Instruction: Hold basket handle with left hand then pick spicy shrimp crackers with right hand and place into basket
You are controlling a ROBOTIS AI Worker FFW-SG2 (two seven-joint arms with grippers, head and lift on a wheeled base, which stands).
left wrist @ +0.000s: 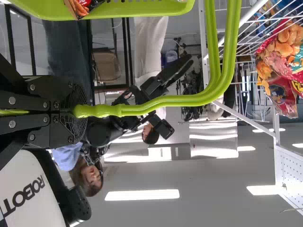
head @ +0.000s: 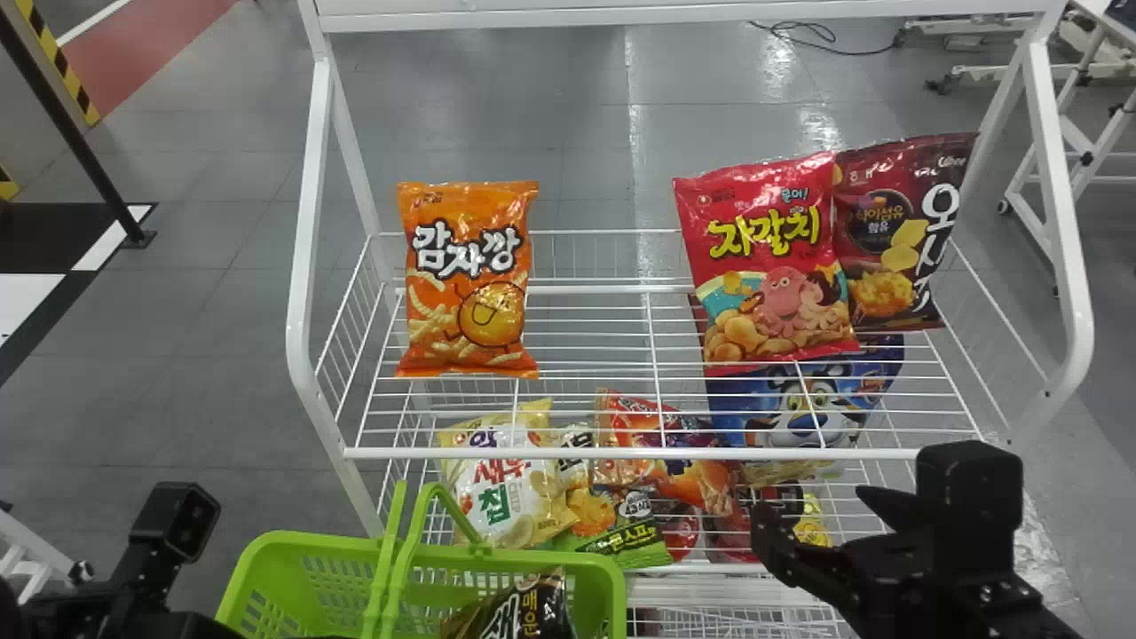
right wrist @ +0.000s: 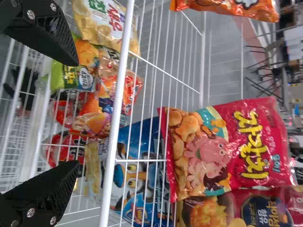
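Nearest, at 7 o'clock in the head view, is the lime-green basket point(head: 293, 543), with the dark bag of spicy shrimp crackers point(head: 524, 612) inside it. Past it stands a white wire rack point(head: 312, 266). On its lower level lie a white-and-yellow chip bag point(head: 497, 497) at 7 o'clock, a green snack bag point(head: 626, 537) near 6, a red-orange snack bag point(head: 661, 448) near 5 and a blue bag with a cartoon tiger point(head: 803, 410) toward 4. The upper level bears an orange snack bag point(head: 470, 280) at 10 o'clock and, between 2 and 3, a red octopus bag point(head: 781, 266) partly overlapping a maroon bag point(head: 896, 235). Beyond, the grey tiled floor point(head: 532, 106) runs back to a red strip point(head: 151, 40) at 10, a black cable point(head: 808, 34) at 1 and a white wheeled frame point(head: 1092, 146) at 2.

The left arm comes in at 8 o'clock, its pincer point(head: 173, 626) clenched on the green basket handle point(left wrist: 156, 104). The right arm comes in at 5, its pincer point(head: 812, 510) at 4 o'clock in front of the rack, aimed toward 10, released, the two fingers apart.
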